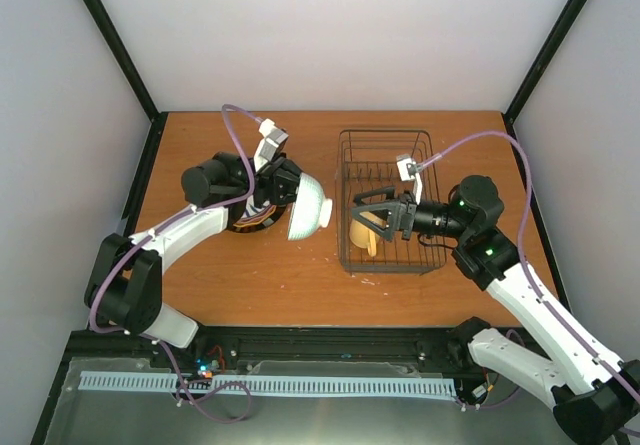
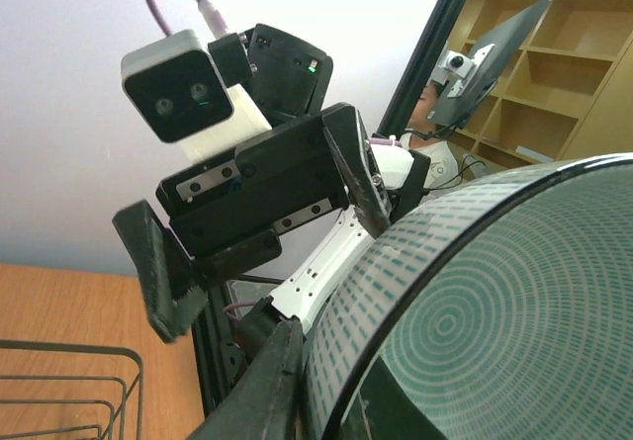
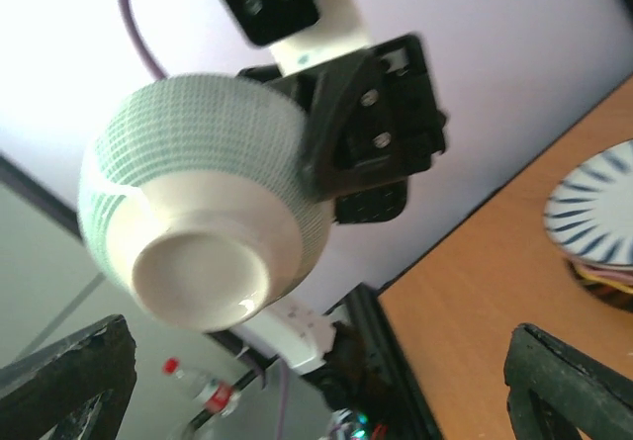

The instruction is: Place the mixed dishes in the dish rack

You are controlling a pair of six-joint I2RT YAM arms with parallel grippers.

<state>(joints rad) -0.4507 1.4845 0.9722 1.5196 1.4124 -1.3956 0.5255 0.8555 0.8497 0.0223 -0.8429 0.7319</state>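
Observation:
My left gripper (image 1: pixel 298 187) is shut on the rim of the pale green bowl (image 1: pixel 312 210), holding it tilted on its side above the table, left of the dish rack (image 1: pixel 425 145). In the left wrist view the bowl (image 2: pixel 495 311) fills the lower right, with one finger (image 2: pixel 267 381) on its outside. The pale yellow mug (image 1: pixel 360 235) lies in the rack's near left part. My right gripper (image 1: pixel 362 215) is open and empty above the mug, facing the bowl (image 3: pixel 198 203). The striped plate (image 3: pixel 593 213) tops a stack on the table, and the plates below it are mostly hidden.
The plate stack (image 1: pixel 245 227) sits under the left wrist, largely covered by it. Black frame posts stand at the table's back corners. The rack's corner wires (image 2: pixel 69 381) show in the left wrist view.

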